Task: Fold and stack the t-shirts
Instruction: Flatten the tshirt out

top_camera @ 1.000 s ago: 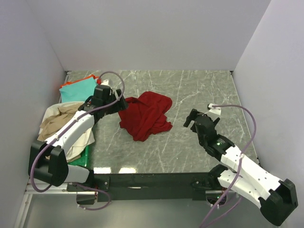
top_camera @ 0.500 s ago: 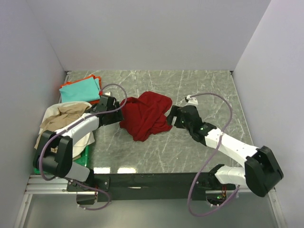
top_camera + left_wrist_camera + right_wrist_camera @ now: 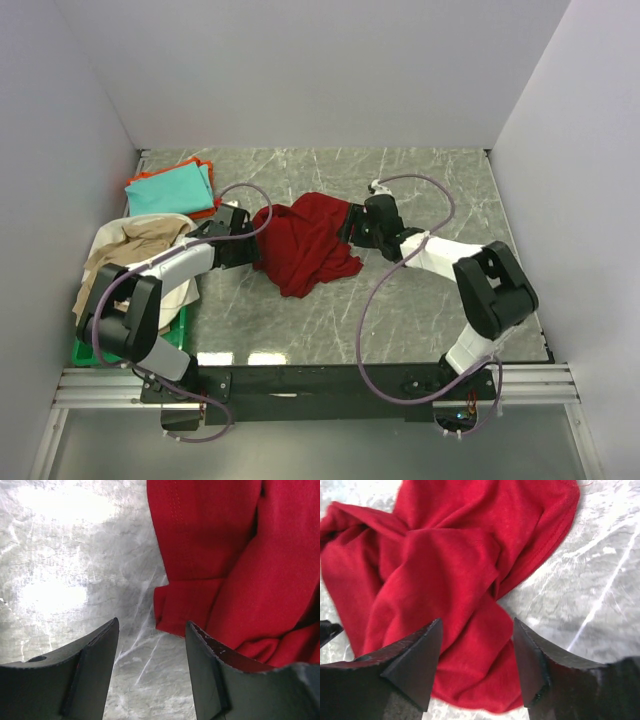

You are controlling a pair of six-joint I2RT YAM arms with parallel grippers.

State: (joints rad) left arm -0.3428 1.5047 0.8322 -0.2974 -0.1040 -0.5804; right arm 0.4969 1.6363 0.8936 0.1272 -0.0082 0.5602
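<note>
On the grey marble table the crumpled dark red cloth t-shirt lies near the middle; in the last second I've swung both arms in to flank it, so I judge the first spreading grab is at hand. My left gripper sits at its left edge and my right gripper over its right folds, both with jaws apart, nothing pinched. Bare marble lies right of the shirt; a folded teal t-shirt and a heaped beige t-shirt crowd its left.

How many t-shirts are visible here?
5: a dark red shirt crumpled mid-table; a teal shirt on an orange shirt, back left; a beige shirt and a white shirt piled at the left edge. Others may be hidden underneath.
</note>
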